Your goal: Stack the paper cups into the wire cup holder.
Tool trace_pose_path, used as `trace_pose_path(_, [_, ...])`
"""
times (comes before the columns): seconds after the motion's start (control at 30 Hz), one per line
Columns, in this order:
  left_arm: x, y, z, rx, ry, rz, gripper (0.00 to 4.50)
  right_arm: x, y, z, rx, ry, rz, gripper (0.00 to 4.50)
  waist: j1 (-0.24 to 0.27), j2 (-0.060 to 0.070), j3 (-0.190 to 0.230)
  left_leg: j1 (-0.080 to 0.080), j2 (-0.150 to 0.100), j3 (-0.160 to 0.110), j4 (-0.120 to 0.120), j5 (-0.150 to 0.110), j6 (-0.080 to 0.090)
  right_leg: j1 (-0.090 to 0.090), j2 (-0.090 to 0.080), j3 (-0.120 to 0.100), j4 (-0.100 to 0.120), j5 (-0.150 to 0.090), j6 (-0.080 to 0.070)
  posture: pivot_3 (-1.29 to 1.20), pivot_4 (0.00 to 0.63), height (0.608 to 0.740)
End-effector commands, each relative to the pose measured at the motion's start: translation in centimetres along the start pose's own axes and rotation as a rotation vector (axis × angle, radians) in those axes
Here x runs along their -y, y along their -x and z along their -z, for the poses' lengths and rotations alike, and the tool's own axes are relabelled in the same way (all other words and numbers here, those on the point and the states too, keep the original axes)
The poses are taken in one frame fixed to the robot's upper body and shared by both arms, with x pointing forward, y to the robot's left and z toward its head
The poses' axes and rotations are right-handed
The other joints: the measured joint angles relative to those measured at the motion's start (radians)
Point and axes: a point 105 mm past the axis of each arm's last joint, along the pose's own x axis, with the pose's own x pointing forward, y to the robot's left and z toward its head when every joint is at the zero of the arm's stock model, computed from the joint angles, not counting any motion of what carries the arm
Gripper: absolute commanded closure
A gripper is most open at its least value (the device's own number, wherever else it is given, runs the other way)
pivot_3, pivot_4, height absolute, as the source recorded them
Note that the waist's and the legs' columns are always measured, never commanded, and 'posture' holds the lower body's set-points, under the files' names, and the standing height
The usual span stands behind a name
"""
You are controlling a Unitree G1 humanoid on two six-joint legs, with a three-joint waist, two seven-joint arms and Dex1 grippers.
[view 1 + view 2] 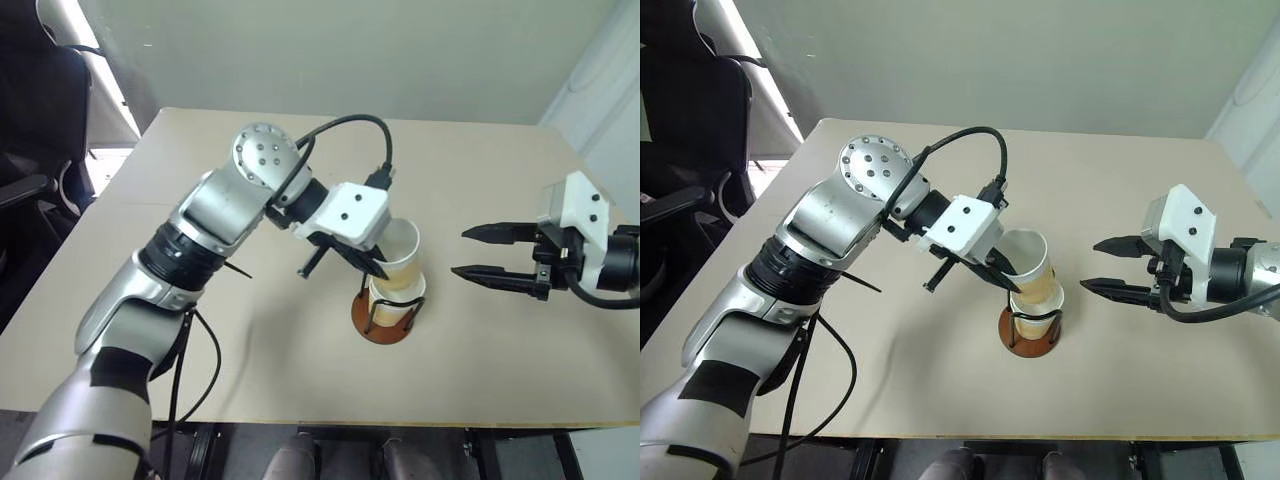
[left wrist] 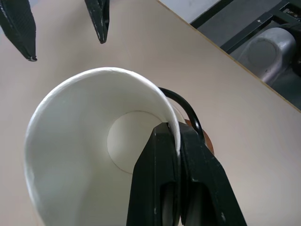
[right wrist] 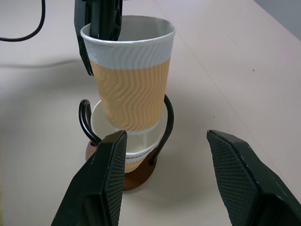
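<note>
Nearest the robot, on the tan table (image 1: pixel 150 330), stands the one wire holder (image 1: pixel 385 322), a reddish-brown disc with black wire loops rising from it. A cup (image 3: pixel 136 146) already sits inside it, white rim up. Whether another cup is nested under that one cannot be told.

A second cup (image 1: pixel 397 252) hangs tilted just above the seated one, its base dipping into the seated cup's mouth. The left gripper (image 1: pixel 375 265) is clamped on this cup's rim, one black finger inside the white wall and one outside, as the left wrist view shows with the fingers (image 2: pixel 157 188) pinching the rim. That makes two cups counted in sight.

To the right of the holder, apart from it, the right gripper (image 1: pixel 478 252) hovers with its two fingers spread wide, holding nothing and pointing toward the cups.

The table is plain, matte and light tan, with a black cable (image 1: pixel 345 125) arching over the left arm. Beyond its far edge is a pale wall (image 1: pixel 350 50). A dark chair (image 1: pixel 30 120) stands off the table's far left corner, by a bright strip of light.
</note>
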Motion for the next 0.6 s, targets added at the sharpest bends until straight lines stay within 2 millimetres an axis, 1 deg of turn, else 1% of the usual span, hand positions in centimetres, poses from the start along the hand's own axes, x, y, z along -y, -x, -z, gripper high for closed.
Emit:
trace_pose_path(0.03, [0.53,-0.21,-0.89,0.021,-0.038,0.050,4.45,0.42,0.50,-0.88,0.015,0.045,0.031,1.77,0.000,0.000,0.000,0.000,0.000,0.000,0.000,0.000,0.000,0.000,0.000,0.000,0.000,0.000,0.000,0.00,0.150,0.740])
trace_pose_path(0.27, [0.54,-0.46,-0.94,0.026,-0.039,0.059,4.45,0.40,0.59,-0.90,0.011,0.046,0.031,1.77,0.000,0.000,0.000,0.000,0.000,0.000,0.000,0.000,0.000,0.000,0.000,0.000,0.000,0.000,0.000,0.00,0.150,0.740])
trace_pose_path(0.37, [0.62,-0.70,-0.60,0.010,-0.041,0.064,4.45,0.36,0.66,-0.87,0.007,0.044,0.031,1.77,0.000,0.000,0.000,0.000,0.000,0.000,0.000,0.000,0.000,0.000,0.000,0.000,0.000,0.000,0.000,0.00,0.150,0.740])
trace_pose_path(0.47, [0.68,-0.84,-0.35,-0.003,-0.032,0.072,3.84,0.30,0.69,-0.85,0.004,0.042,0.029,1.77,0.000,0.000,0.000,0.000,0.000,0.000,0.000,0.000,0.000,0.000,0.000,0.000,0.000,0.000,0.000,0.00,0.150,0.740])
trace_pose_path(0.6, [0.62,-0.91,-0.35,-0.003,-0.035,0.071,2.43,0.23,0.64,-0.83,0.005,0.039,0.025,1.77,0.000,0.000,0.000,0.000,0.000,0.000,0.000,0.000,0.000,0.000,0.000,0.000,0.000,0.000,0.000,0.00,0.150,0.740])
